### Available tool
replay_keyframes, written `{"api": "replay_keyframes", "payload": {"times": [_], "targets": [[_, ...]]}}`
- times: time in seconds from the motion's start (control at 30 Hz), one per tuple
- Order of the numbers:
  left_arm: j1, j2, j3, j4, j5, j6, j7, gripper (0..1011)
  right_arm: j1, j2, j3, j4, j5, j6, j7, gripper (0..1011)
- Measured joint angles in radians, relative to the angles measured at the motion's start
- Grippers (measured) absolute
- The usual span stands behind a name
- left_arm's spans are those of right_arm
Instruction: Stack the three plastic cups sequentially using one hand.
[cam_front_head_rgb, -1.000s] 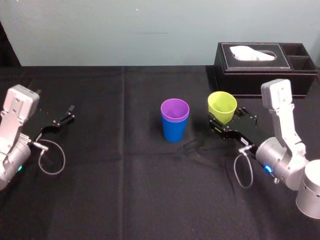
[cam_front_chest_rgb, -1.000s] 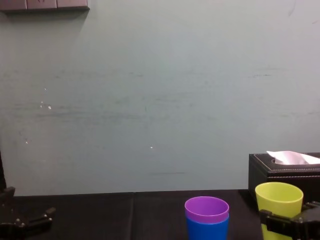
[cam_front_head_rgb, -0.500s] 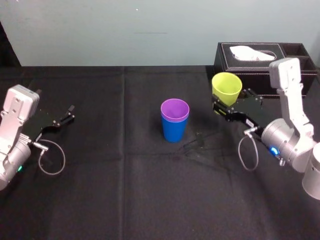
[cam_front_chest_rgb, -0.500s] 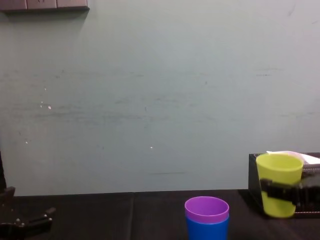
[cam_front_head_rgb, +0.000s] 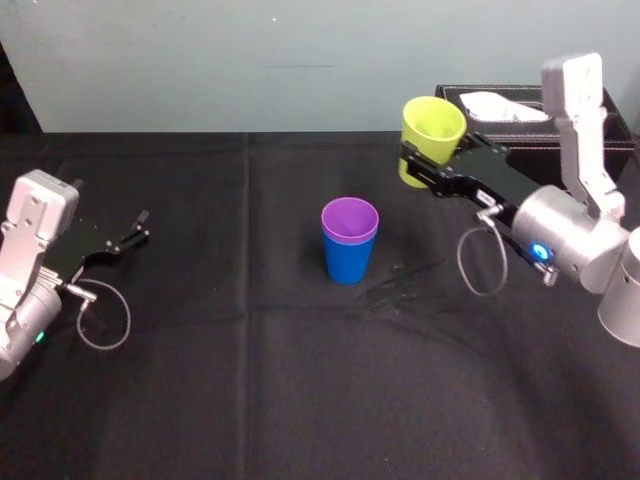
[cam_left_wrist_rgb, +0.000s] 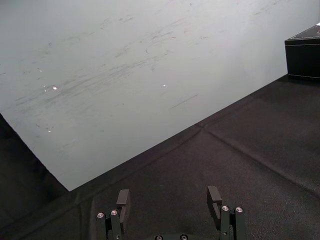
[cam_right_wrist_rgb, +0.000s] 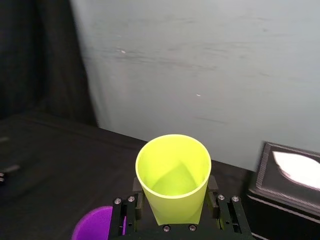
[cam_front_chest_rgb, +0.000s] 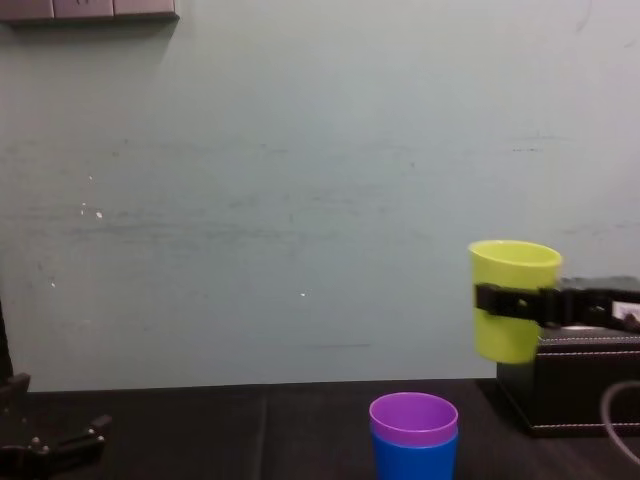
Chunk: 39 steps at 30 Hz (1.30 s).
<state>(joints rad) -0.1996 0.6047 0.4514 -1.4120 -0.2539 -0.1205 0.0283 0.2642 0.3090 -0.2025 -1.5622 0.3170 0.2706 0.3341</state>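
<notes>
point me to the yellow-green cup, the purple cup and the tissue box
yellow-green tapered plastic cup (cam_front_chest_rgb: 512, 272): chest view, upper side wall
purple plastic cup (cam_front_head_rgb: 350, 218): head view, inside its mouth
black leather tissue box (cam_front_chest_rgb: 560, 385): chest view, front wall

yellow-green cup (cam_front_head_rgb: 432, 139) | raised off table by right pincer (cam_front_head_rgb: 425, 170) | moved closer to purple cup (cam_front_head_rgb: 350, 219)
</notes>
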Motion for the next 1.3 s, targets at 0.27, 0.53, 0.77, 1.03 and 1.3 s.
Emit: {"api": "replay_keyframes", "payload": {"times": [0.27, 0.53, 0.77, 1.03, 1.3], "targets": [[0.000, 0.000, 0.000, 0.000, 0.000, 0.000, 0.000, 1011, 0.072, -0.016, -0.058, 0.038, 0.039, 0.035, 0.054, 731], [0.000, 0.000, 0.000, 0.000, 0.000, 0.000, 0.000, 1012, 0.096, -0.027, -0.117, 0.059, 0.052, 0.048, 0.072, 731], [0.000, 0.000, 0.000, 0.000, 0.000, 0.000, 0.000, 1011, 0.072, -0.009, -0.127, 0.031, 0.063, 0.052, 0.060, 731], [0.000, 0.000, 0.000, 0.000, 0.000, 0.000, 0.000, 1011, 0.044, 0.018, -0.133, -0.001, 0.082, 0.055, 0.051, 731], [0.000, 0.000, 0.000, 0.000, 0.000, 0.000, 0.000, 1011, 0.044, 0.032, -0.147, 0.010, 0.101, 0.050, 0.050, 731]]}}
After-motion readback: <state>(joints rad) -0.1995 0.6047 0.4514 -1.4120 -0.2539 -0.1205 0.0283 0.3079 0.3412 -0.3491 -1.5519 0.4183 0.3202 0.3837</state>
